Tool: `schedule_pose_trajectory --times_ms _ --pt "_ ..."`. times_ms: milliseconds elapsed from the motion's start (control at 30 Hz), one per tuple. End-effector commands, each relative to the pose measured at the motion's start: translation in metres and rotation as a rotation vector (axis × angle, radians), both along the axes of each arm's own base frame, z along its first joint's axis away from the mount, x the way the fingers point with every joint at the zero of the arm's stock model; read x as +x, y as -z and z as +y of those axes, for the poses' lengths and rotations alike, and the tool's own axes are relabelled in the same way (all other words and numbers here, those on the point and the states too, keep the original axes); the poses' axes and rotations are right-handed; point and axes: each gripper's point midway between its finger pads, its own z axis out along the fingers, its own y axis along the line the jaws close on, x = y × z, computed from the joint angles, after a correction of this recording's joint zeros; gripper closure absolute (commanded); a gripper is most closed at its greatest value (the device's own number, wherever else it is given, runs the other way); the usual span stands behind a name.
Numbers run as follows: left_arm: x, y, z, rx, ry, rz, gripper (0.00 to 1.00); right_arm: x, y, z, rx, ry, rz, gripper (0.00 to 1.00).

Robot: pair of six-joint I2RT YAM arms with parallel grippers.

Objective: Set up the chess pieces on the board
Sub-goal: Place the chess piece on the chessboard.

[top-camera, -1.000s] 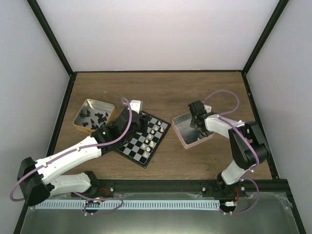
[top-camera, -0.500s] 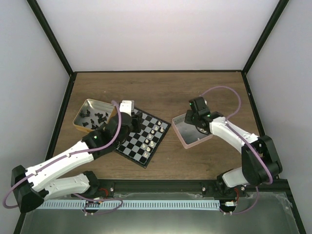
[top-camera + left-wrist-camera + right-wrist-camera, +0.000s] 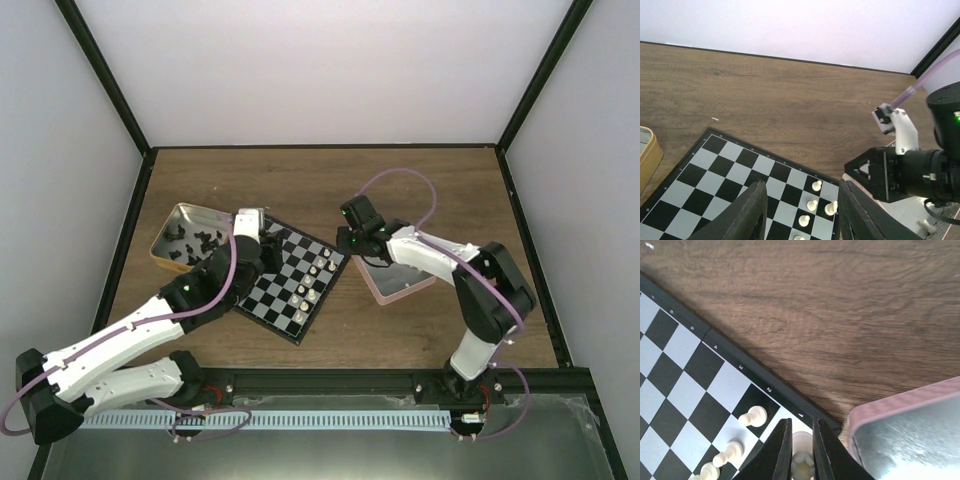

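The board (image 3: 268, 302) lies between the gold tin and the pink tray. Several cream-white chess pieces (image 3: 318, 270) stand along its right side. In the left wrist view white pawns (image 3: 811, 205) show between the fingers. My left gripper (image 3: 270, 243) hangs open over the board's far left part, with nothing between its fingers (image 3: 754, 212). My right gripper (image 3: 801, 450) is shut on a cream-white piece with a crown-like top (image 3: 803, 466). It holds the piece over the board's (image 3: 690, 385) corner square, next to the white pawns (image 3: 752, 416). Black pieces (image 3: 195, 240) lie in the tin.
The gold tin (image 3: 222, 215) sits left of the board, close to my left arm. The pink tray (image 3: 400, 288) sits right of the board, and its rim (image 3: 900, 402) is just right of my right fingers. Black frame posts edge the table.
My right gripper has moved left from the pink tray to the board's far-right corner, still shut on the white piece. My left gripper has shifted a little left toward the tin.
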Motion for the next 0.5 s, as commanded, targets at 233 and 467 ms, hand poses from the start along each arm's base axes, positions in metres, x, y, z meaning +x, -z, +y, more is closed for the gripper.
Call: schedule_pose_trajectory --times_ms 233,467 --pt "0.002 0.004 0.005 0.005 -0.022 -0.004 0.58 -0.002 0.019 0.035 -0.058 -0.090 0.029 0.92" --pt "0.002 0.007 0.005 0.012 -0.024 0.000 0.58 -0.005 0.024 0.038 -0.064 -0.103 0.043 0.87"
